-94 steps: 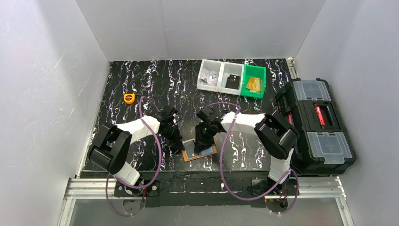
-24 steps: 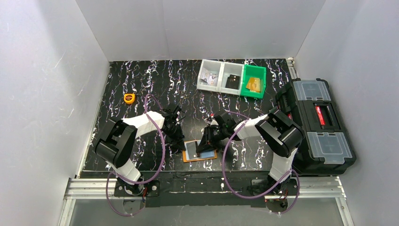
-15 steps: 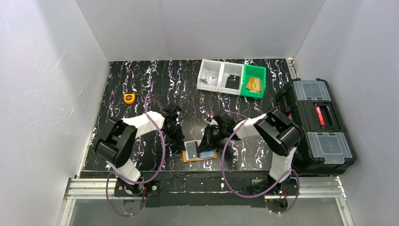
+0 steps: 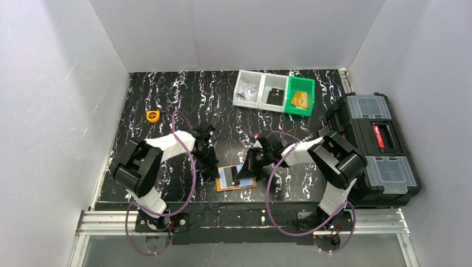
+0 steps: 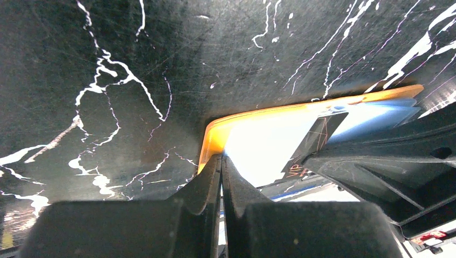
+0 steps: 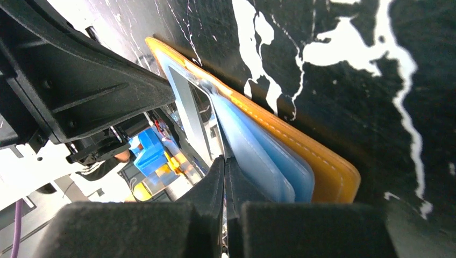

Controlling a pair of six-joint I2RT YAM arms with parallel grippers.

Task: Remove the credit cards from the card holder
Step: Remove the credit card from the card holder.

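Near table edge: wallet (image 4: 227, 179) open, dark card inside clear bluish sleeves. My left gripper (image 5: 221, 159) closed, pinning wallet edge; right gripper (image 6: 225, 161) closed at card edge, hold unclear. Nothing out yet.

The black marbled worktop (image 4: 167, 100) bore the card holder (image 4: 234, 188) by its near edge and a tape measure (image 4: 152, 116) toward the left edge. Three bins (image 4: 260, 89) sat at the far edge, a toolbox (image 4: 374, 146) at the right.
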